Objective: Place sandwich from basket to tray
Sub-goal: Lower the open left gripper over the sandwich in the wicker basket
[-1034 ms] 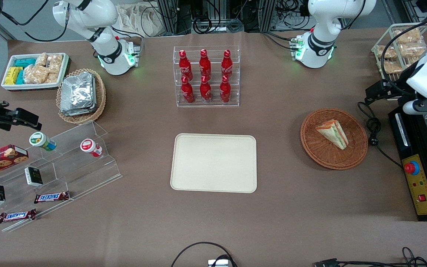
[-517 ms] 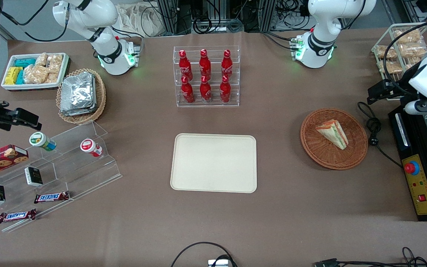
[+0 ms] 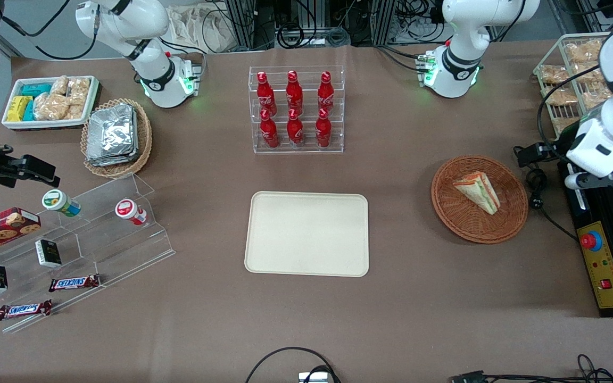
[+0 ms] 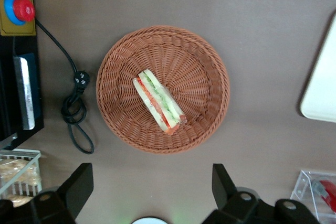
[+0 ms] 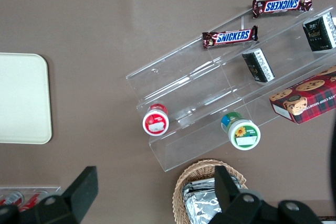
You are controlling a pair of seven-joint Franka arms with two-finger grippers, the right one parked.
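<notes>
I see the sandwich (image 3: pixel 478 191) lying on its side in the basket (image 3: pixel 461 221), a wedge with its green, orange and red layers showing; from the wrist camera the sandwich (image 4: pixel 158 101) sits about in the middle of the basket (image 4: pixel 199 66). The basket rests on the brown desk (image 3: pixel 418 298) toward the working arm's end, well apart from the tray (image 3: pixel 307 234), whose cream surface carries nothing. My tool (image 4: pixel 152 195) hangs above the desk just outside the basket's rim, on the side away from the front camera, with its two fingers (image 4: pixel 77 187) spread wide and nothing between them. In the front view the arm's white wrist (image 3: pixel 602 146) sits above the black control box (image 3: pixel 602 260) with its red button, beside the basket. A black cable (image 3: pixel 535 186) coils on the desk between basket and box. Farther from the front camera than the tray stands a clear rack of red bottles (image 3: pixel 295 109), and near the working arm's end a wire basket holds snack packets (image 3: pixel 567 69).
</notes>
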